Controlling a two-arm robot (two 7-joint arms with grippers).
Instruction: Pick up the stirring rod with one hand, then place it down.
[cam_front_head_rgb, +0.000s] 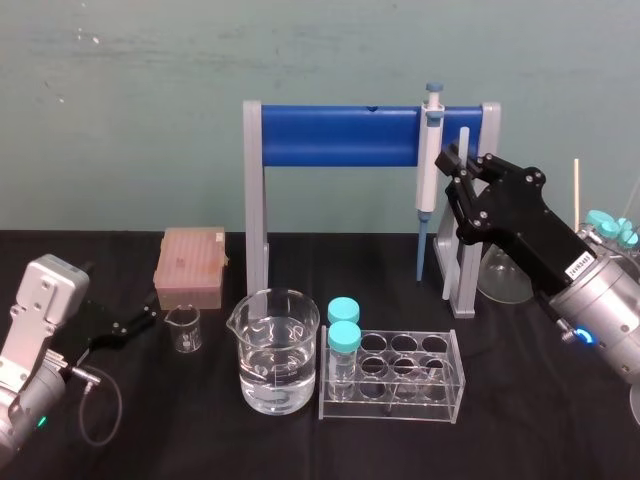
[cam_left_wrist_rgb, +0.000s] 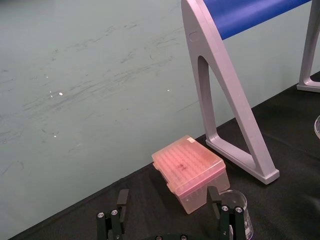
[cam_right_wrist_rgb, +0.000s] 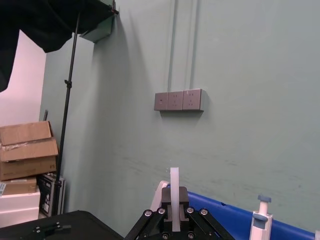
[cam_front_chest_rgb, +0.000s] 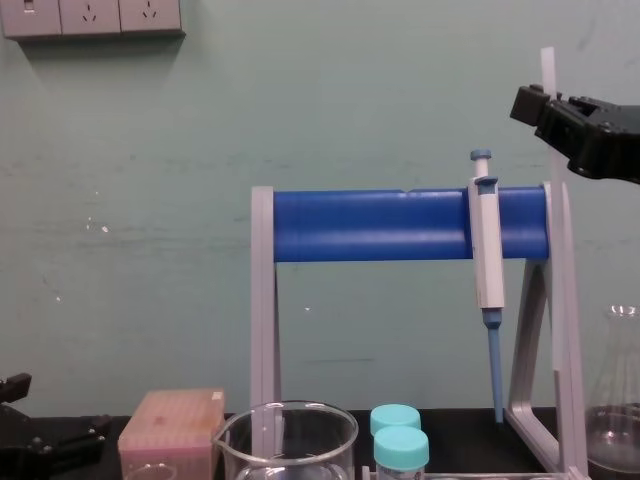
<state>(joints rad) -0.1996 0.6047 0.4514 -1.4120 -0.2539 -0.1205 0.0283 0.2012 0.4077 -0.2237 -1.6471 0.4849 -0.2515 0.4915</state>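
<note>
The stirring rod (cam_front_head_rgb: 450, 262) is thin and whitish and stands nearly upright just in front of the stand's right leg. My right gripper (cam_front_head_rgb: 458, 165) is shut on its upper part, with the top end poking out above the black fingers. The chest view shows the same grip, gripper (cam_front_chest_rgb: 546, 104) high up and the rod (cam_front_chest_rgb: 566, 300) running down toward the table. In the right wrist view the rod (cam_right_wrist_rgb: 174, 197) sits clamped between the fingers. My left gripper (cam_front_head_rgb: 135, 322) rests open near the table's left side, beside a small beaker, its fingers (cam_left_wrist_rgb: 120, 212) spread with nothing between them.
A grey stand with a blue bar (cam_front_head_rgb: 340, 137) holds a grey-and-blue pipette (cam_front_head_rgb: 430, 150). In front stand a large beaker (cam_front_head_rgb: 275, 350) and a clear tube rack (cam_front_head_rgb: 440, 385) with two teal-capped tubes. A pink tip box (cam_front_head_rgb: 190, 265), small beaker (cam_front_head_rgb: 183, 328) and flask (cam_front_head_rgb: 500, 275) are nearby.
</note>
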